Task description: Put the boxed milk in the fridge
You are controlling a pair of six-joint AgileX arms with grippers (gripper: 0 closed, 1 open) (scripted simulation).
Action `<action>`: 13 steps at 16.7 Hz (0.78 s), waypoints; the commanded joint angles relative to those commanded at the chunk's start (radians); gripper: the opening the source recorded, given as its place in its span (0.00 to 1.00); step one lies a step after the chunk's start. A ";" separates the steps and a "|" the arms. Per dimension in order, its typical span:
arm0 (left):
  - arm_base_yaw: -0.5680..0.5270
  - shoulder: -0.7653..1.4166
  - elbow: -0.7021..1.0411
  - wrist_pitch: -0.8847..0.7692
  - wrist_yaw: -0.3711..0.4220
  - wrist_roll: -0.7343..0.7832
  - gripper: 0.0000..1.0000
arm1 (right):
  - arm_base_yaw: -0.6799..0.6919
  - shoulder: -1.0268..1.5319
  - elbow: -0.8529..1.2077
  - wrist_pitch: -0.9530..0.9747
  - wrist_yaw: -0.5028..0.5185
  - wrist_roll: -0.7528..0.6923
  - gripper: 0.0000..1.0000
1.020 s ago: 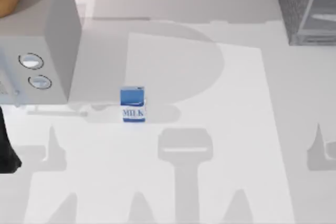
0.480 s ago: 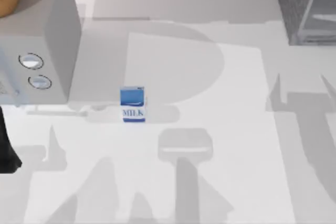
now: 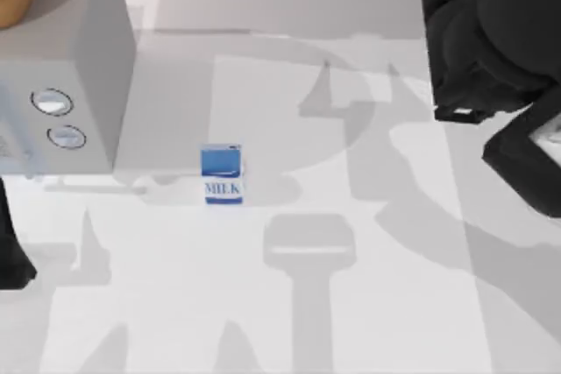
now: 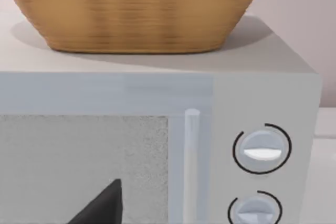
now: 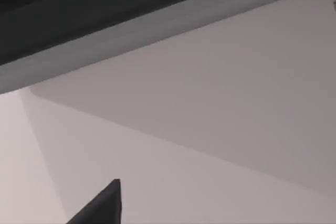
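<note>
Though neither tool's opening can be told, boxed milk (image 3: 222,175) reads "MILK".

Rendered kitchen-type setup: plain white table (image 3: 351,321) w/ light grey microwave-like box (image 4: 262,93), two round dials (image 4: 261,149), woven basket (image 4: 136,9) on top, just ahead of left claw.

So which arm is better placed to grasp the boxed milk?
Probably right: the boxed milk stands left of centre, nearer the left arm at the left edge, but the right arm is the one swinging in over the table.
</note>
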 joint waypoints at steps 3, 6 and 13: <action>0.000 0.000 0.000 0.000 0.000 0.000 1.00 | 0.115 0.264 0.113 0.132 0.086 -0.023 1.00; 0.000 0.000 0.000 0.000 0.000 0.000 1.00 | 0.197 0.512 0.175 0.234 0.153 -0.052 1.00; 0.000 0.000 0.000 0.000 0.000 0.000 1.00 | 0.284 0.965 0.248 0.402 0.279 -0.086 1.00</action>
